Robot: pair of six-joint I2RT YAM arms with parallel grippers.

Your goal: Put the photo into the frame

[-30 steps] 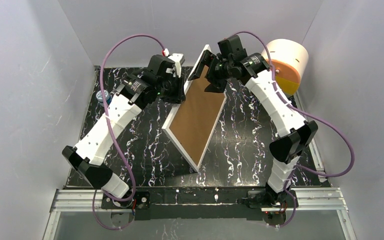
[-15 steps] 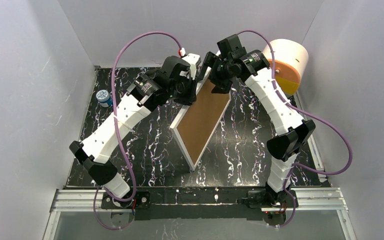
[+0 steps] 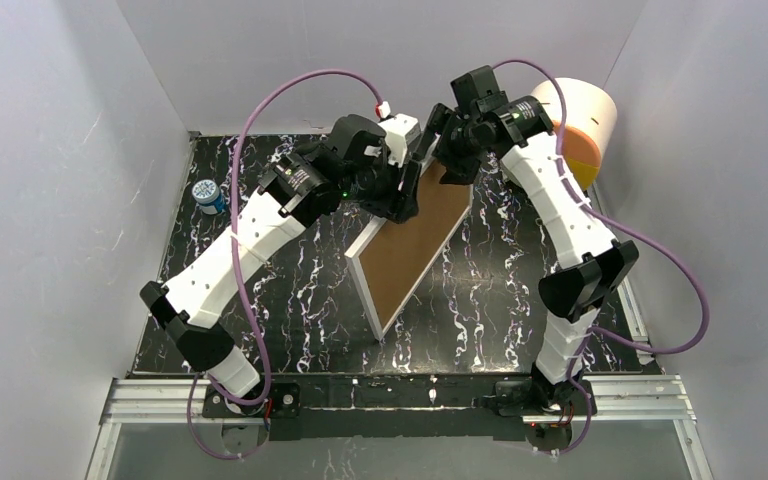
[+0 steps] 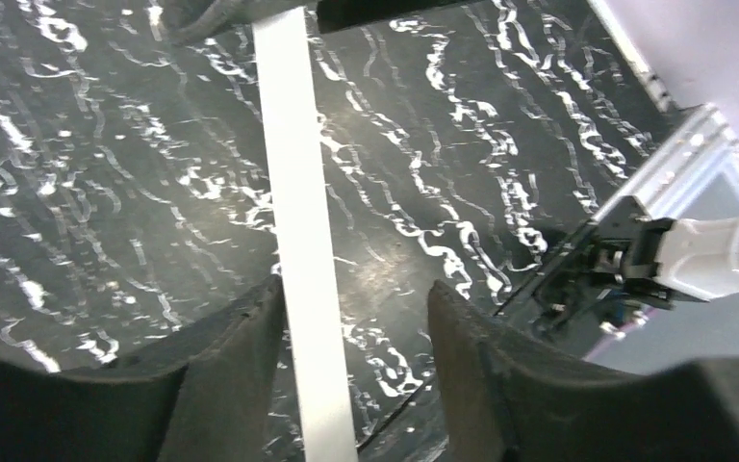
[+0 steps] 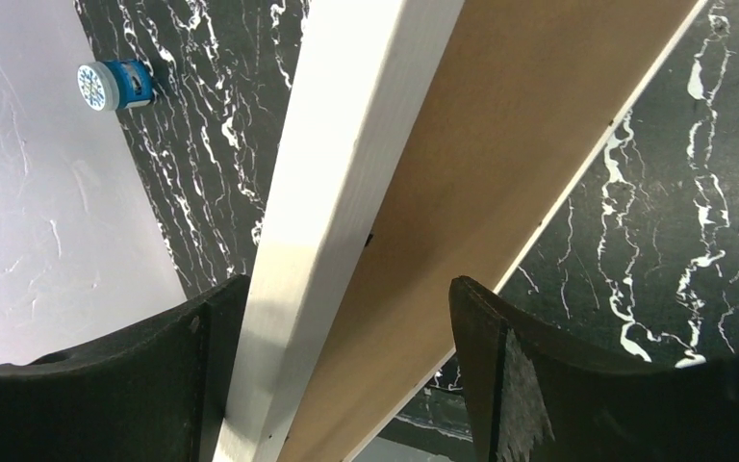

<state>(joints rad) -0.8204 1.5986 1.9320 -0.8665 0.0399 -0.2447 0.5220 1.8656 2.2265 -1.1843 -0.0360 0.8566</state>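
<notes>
As the frame (image 3: 410,250) stands tipped up on one long edge near the middle of the black marbled table (image 3: 260,290), its brown back (image 5: 500,144) turned toward the right arm, both arms meet at its far, raised end. The left gripper (image 4: 351,294) straddles the white rim (image 4: 298,192) loosely. The rim lies against one finger with a clear gap to the other, so nothing is pinched. The right gripper (image 5: 346,289) has its jaws wide around the thick edge and back at that same end, but I cannot tell whether they press or merely bracket it. The photo is nowhere I can see; it may sit behind the back board, or not. I'd judge the job here is steadying and turning the frame. One hand ought to clamp firmly before the other lets go, and the bottom edge should serve as a planted pivot. Both arms should move together, slowly, well off the white-and-orange drum (image 3: 580,120) behind.
</notes>
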